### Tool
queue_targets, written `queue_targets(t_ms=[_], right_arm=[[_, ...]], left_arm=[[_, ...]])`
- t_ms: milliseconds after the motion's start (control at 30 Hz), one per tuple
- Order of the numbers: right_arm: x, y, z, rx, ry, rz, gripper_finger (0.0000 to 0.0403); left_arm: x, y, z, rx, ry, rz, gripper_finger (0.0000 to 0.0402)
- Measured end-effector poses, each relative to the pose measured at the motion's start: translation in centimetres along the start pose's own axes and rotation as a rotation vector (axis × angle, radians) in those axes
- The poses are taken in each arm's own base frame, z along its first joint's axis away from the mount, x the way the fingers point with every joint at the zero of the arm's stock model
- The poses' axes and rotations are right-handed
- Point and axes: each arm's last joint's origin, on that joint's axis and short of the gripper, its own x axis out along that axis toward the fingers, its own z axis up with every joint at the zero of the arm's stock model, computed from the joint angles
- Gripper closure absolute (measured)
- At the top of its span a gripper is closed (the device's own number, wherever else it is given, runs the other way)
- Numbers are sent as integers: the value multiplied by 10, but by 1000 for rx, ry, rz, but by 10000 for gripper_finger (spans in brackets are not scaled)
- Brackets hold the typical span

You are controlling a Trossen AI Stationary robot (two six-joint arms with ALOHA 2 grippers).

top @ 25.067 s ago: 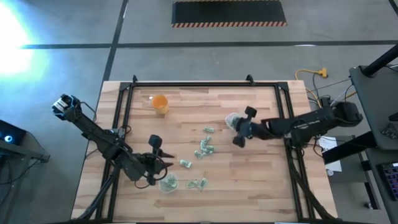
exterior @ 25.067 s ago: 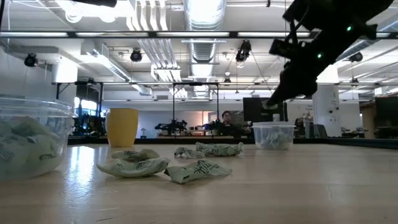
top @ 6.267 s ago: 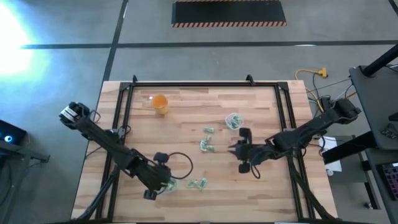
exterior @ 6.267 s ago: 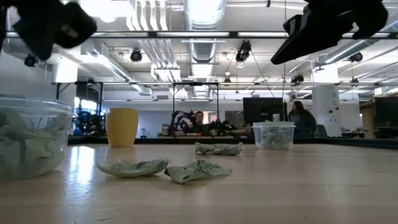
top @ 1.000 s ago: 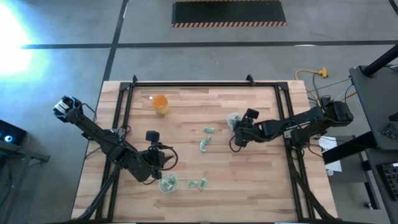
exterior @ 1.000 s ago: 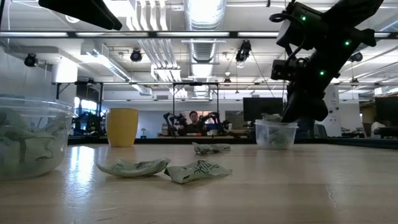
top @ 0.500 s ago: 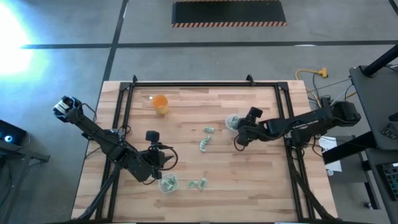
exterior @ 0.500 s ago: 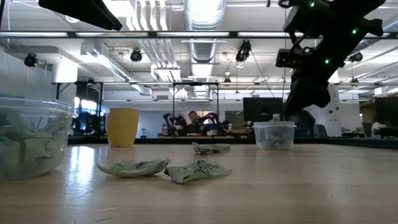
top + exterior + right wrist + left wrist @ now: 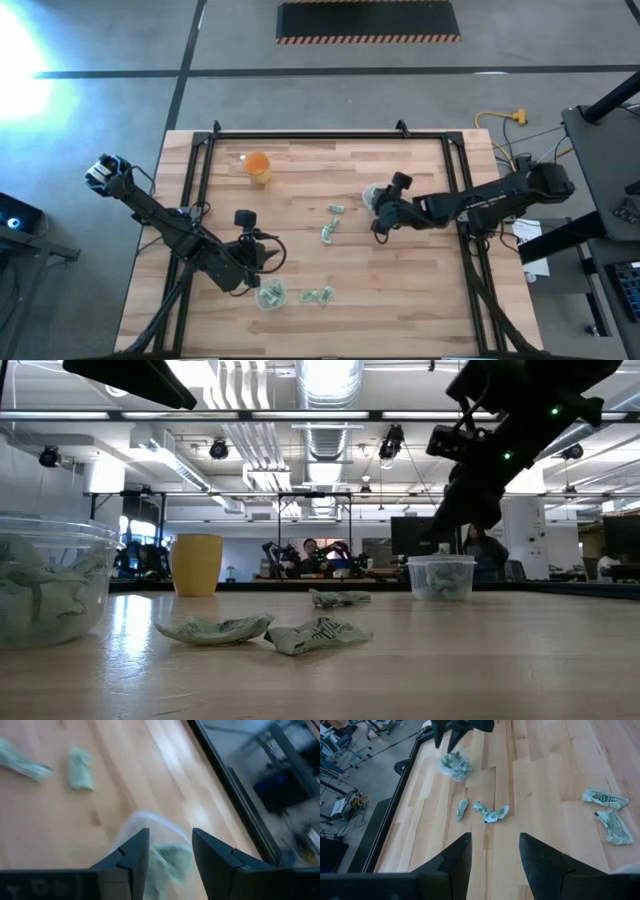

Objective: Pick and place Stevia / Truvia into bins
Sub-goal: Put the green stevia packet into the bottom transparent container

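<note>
Several pale green Stevia / Truvia sachets lie flat on the wooden table: two near mid-table (image 9: 327, 233) (image 9: 336, 209) and a pair near the front (image 9: 318, 295). One clear bin (image 9: 270, 294), holding sachets, stands near the front beside my left gripper (image 9: 262, 248), which hovers open and empty (image 9: 492, 855). The other bin (image 9: 372, 196) stands toward the right, also with sachets inside (image 9: 167, 855). My right gripper (image 9: 383, 208) hangs open just above it (image 9: 167, 852), with nothing between its fingers; it sits well above the rim in the low view (image 9: 470, 495).
An orange cup (image 9: 258, 166) stands at the far left of the table. A black frame rail (image 9: 300, 135) runs along the table's far edge and both sides. Bare wood lies at the front right.
My right gripper has risen from the rim of the right-hand bin and tipped, and now hangs clear above it. The pale lump that stood above that rim a second ago no longer sticks out. The left arm has kept still.
</note>
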Motion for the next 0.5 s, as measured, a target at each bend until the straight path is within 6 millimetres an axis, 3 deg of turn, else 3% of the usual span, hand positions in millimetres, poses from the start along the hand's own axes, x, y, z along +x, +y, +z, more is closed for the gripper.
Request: queue_targets(t_ms=[267, 367, 500], right_arm=[[7, 27, 23, -136, -246, 490, 277], [9, 32, 24, -155, -260, 562, 284], [12, 35, 25, -161, -255, 595, 293]], left_arm=[[0, 1, 0, -5, -1, 2, 254], [1, -1, 0, -9, 4, -37, 254], [8, -14, 1, 46, -6, -220, 254]])
